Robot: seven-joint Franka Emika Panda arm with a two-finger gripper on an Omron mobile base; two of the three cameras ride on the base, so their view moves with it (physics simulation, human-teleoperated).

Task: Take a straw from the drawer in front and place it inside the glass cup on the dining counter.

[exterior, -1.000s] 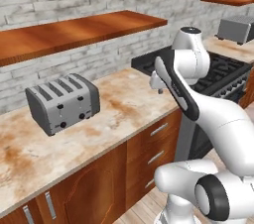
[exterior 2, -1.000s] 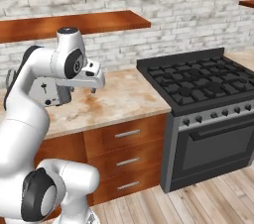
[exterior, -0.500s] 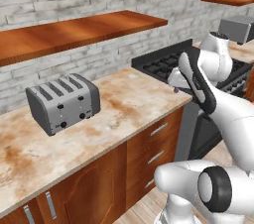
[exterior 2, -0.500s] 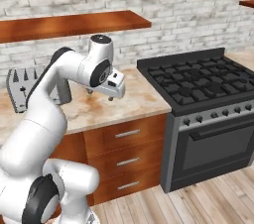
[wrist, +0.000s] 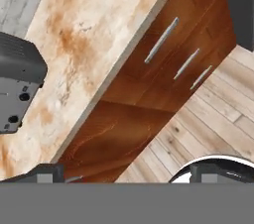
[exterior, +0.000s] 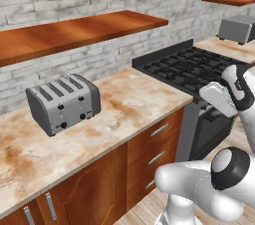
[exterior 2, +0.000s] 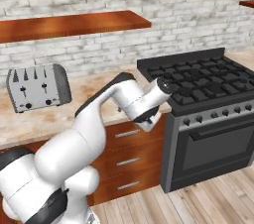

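Note:
The drawer (wrist: 163,44) is the top one of a stack of three reddish-brown fronts with silver bar handles, and it is closed. It also appears in the left base view, drawer (exterior: 158,130), and in the right base view, drawer (exterior 2: 124,134). My gripper (exterior 2: 147,120) hangs just past the counter's front edge, in front of the top drawer and beside the stove. In the hand view my gripper (wrist: 131,174) is open, its two dark tips wide apart with nothing between them. The straw is hidden. The glass cup and the dining counter are out of view.
A grey toaster (exterior: 63,102) stands on the wall-side marble worktop (exterior: 124,109). A black stove (exterior 2: 208,114) adjoins the drawers on the right. Wooden shelves (exterior: 74,32) run along the brick wall. Wood floor (wrist: 198,134) lies below the cabinets.
The arm has swung right and down, from above the worktop to past its front edge, near the drawers and stove. The gripper stayed open.

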